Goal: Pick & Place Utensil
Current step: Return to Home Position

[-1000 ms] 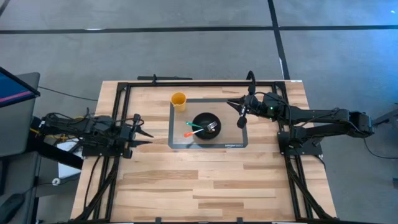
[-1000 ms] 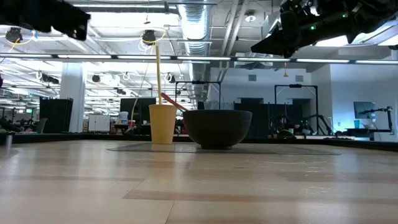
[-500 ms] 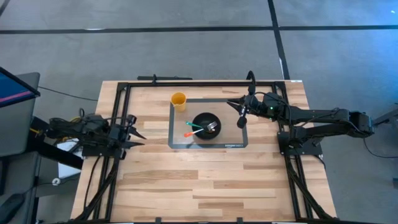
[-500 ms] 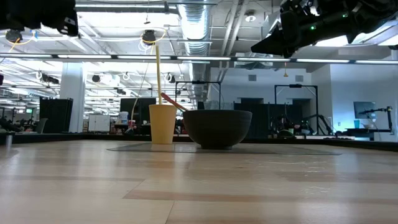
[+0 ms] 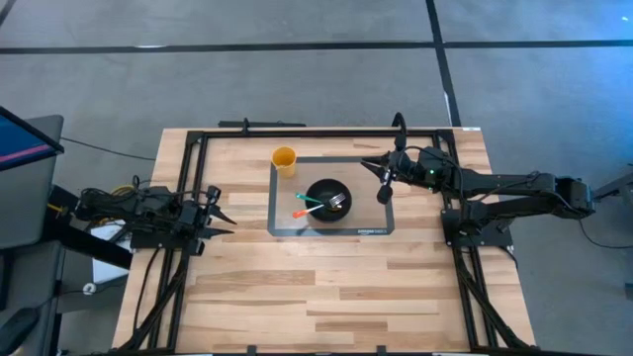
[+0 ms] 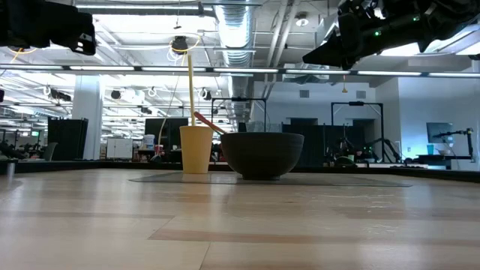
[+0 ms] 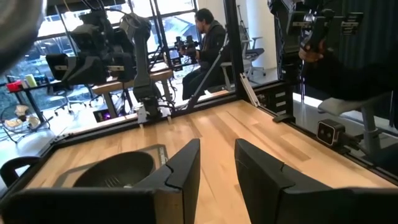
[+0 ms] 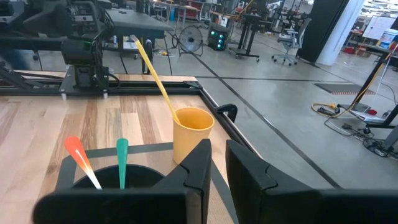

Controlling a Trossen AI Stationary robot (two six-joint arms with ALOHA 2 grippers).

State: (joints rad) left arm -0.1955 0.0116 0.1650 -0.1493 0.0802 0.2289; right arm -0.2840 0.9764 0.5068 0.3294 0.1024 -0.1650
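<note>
A black bowl (image 5: pixel 328 196) stands on a grey mat (image 5: pixel 366 222) in the middle of the table. An orange-handled fork and a green-handled utensil lean in it. Behind it stands a yellow cup (image 5: pixel 284 158) with a long yellow stick (image 8: pixel 155 74) leaning on its rim. My left gripper (image 5: pixel 220 220) hovers near the table's left edge, slightly open and empty. My right gripper (image 5: pixel 371 166) hangs above the mat's far right corner, nearly shut and empty.
A black metal frame (image 5: pixel 297 132) runs round the table's far half and down both sides. The near half of the wooden table (image 5: pixel 316 297) holds nothing. People and other rigs show in the room beyond the table.
My left gripper has drawn back a little toward the table's left edge. The right arm, the bowl, the cup and the utensils have stayed where they were.
</note>
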